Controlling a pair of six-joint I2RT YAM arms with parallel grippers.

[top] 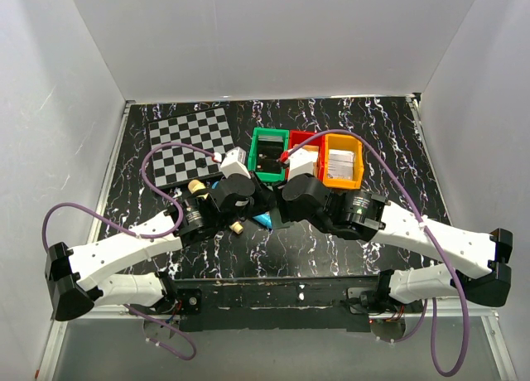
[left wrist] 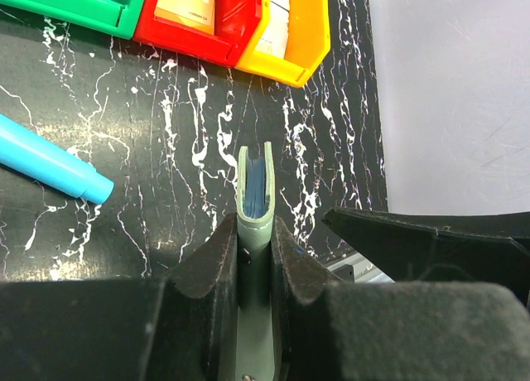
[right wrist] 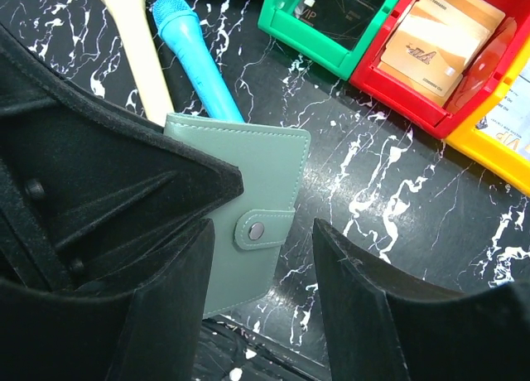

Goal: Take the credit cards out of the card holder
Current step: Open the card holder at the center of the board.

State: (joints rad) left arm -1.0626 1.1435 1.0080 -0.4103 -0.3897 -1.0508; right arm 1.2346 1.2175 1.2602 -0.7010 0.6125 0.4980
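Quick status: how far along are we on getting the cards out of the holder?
Done: the left gripper is clamped on the card holder, gripping it edge-on. In hand: the open right gripper sits around its snap tab, which is still fastened. Left: unsnap, open the holder and pull every card; none shows at the holder yet. The tan card in the red bin can't be tied to this holder.

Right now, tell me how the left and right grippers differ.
The left gripper is shut on the card holder, while the right gripper is open, its jaws apart. The left gripper pinches the holder edge-on; the right gripper faces its flat, snapped-shut side. Both are at the same closed holder.
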